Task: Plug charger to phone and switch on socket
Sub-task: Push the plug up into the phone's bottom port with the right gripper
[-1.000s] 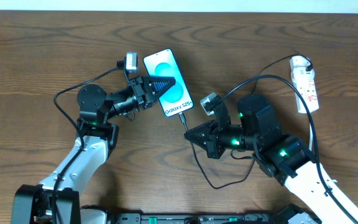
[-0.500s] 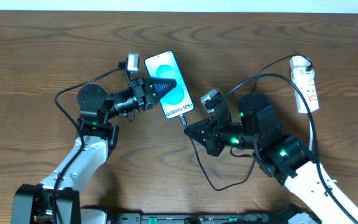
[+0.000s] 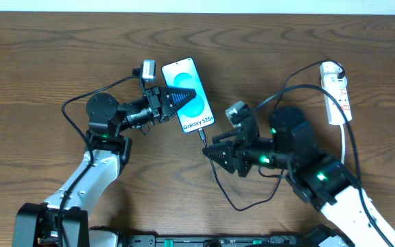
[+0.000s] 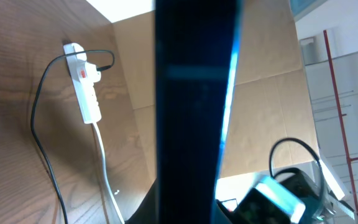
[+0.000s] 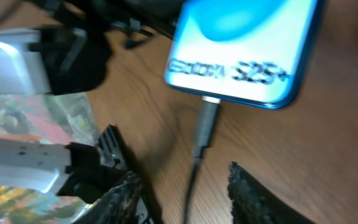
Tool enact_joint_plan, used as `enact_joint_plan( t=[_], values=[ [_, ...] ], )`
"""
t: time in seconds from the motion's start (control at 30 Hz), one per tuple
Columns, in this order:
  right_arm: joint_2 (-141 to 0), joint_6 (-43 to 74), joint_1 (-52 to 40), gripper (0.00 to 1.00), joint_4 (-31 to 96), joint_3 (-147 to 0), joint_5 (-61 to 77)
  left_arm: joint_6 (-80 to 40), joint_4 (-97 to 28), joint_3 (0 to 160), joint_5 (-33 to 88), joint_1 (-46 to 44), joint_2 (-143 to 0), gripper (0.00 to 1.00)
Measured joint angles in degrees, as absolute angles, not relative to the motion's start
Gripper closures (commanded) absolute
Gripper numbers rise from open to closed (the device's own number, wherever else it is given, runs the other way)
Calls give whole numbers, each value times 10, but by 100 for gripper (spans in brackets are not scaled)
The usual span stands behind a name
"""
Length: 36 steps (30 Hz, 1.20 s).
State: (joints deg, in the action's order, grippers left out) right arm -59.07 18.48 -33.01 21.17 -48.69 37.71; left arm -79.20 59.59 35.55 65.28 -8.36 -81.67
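The phone is held well above the brown wood tabletop (image 3: 33,62), face up with its screen lit. The charger (image 5: 205,124) has its small tip seated in the phone's bottom edge, just under the lettering, so the plugging step looks done. From that edge the black cable runs away from the phone, loops, and climbs toward the socket (image 3: 339,92), which lies well apart from the phone, past the right arm.

The left gripper (image 3: 186,92) has its jaws closed on the phone, holding it up in the air. The right gripper (image 5: 188,196) sits just off the phone's bottom edge, its jaws standing apart to either side of the cable and not pinching it.

What seems left is the socket's switch, which nothing is near.

Whether that switch is on or off is too small to tell. The cable's black plug seems to meet the socket's far end, though that is not clear. In the left wrist view a dark upright band blocks the centre.
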Motion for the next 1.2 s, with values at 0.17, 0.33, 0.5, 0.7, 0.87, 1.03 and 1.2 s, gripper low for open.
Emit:
enact_joint_plan(
  t=[0.17,0.33,0.5,0.7,0.87,1.03,1.2],
  values=[
    [-548,185,-332,43,220,-487,361,-792,596,356,652,-84,-817,93],
    [-550,185,-359,38,229,-488,271,-792,594,356,652,-84,-817,93],
    [-551,197,-402,38,203,-488,210,-792,594,356,652,-84,-817,93],
    [-552,213,-469,33,200,-488,94,-792,594,356,652,-84,-817,93],
    [-554,216,-507,34,193,-488,-9,-792,594,356,652,-84,-817,93],
    [-561,218,-526,34,192,-488,-55,-792,594,356,652,-84,-817,93],
    [-593,220,-555,36,195,-488,-72,-792,594,356,652,-84,-817,93]
  ],
)
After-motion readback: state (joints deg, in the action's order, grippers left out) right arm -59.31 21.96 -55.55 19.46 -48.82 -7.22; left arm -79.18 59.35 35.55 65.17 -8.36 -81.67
